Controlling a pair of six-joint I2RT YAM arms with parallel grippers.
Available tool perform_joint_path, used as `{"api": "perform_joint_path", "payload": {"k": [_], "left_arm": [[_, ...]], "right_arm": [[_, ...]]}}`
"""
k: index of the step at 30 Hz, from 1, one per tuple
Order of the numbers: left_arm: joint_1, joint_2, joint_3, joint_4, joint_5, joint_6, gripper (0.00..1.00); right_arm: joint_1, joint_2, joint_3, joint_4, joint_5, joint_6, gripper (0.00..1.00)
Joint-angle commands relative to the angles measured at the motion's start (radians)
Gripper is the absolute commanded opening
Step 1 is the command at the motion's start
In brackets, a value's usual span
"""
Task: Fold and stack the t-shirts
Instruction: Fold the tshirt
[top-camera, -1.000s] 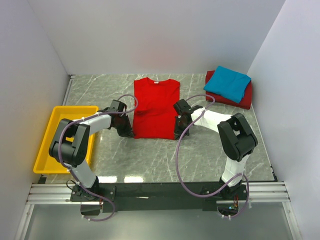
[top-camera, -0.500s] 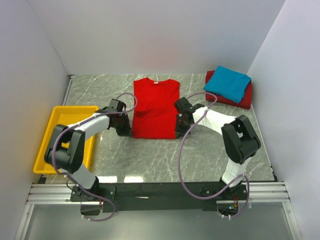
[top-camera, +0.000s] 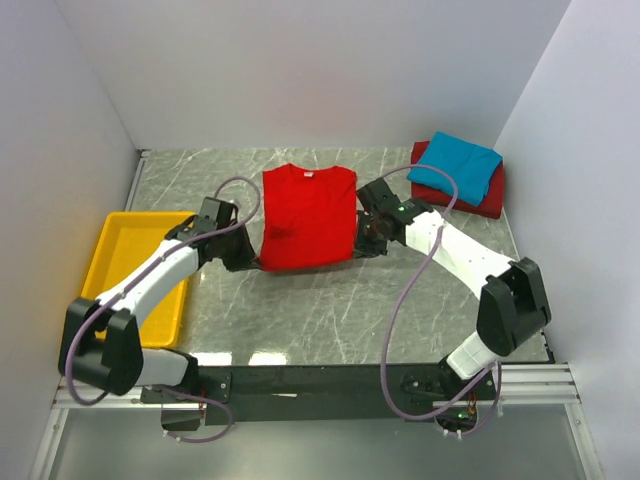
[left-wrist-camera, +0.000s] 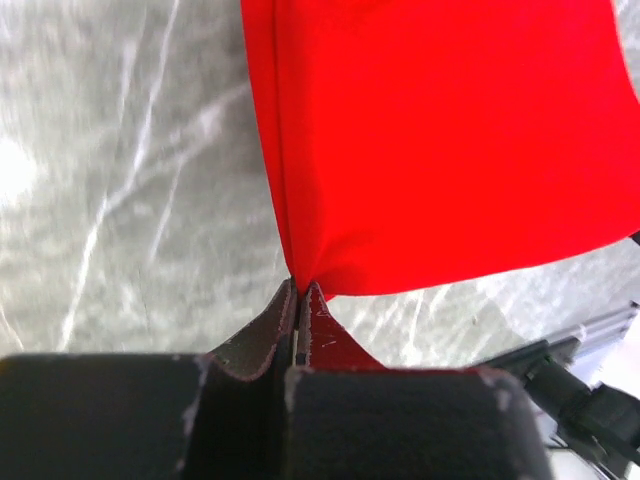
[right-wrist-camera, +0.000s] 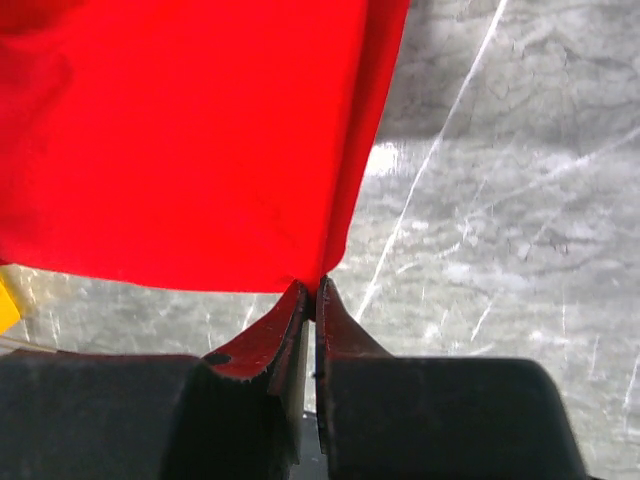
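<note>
**Two Pinches on One Floppy Red Shirt**

The left gripper has its jaws squeezed tight on one bottom corner of the bright red t-shirt. The right gripper has its jaws squeezed tight on the other bottom corner. The cloth spreads away from both sets of jaws, and its near edge looks lifted off the table. I think this shirt is light, soft and floppy. It will sag in the middle, so the two corners are good places to hold. Past the jaws the rest lies flat, with the neck label farthest. Far beyond the right jaws, the blue t-shirt sits folded on the darker red t-shirt.
</note>
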Motion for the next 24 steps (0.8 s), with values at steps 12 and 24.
{"api": "perform_joint_path", "payload": {"k": [12, 24], "left_arm": [[-0.01, -0.315, -0.124, -0.231, 0.118, -0.053, 0.0], [-0.023, -0.553, -0.079, -0.463, 0.197, -0.12, 0.0]], "right_arm": [[0.146, -0.27, -0.123, -0.168, 0.112, 0.076, 0.0], [0.298, -0.518, -0.152, -0.33, 0.148, 0.294, 0.0]]}}
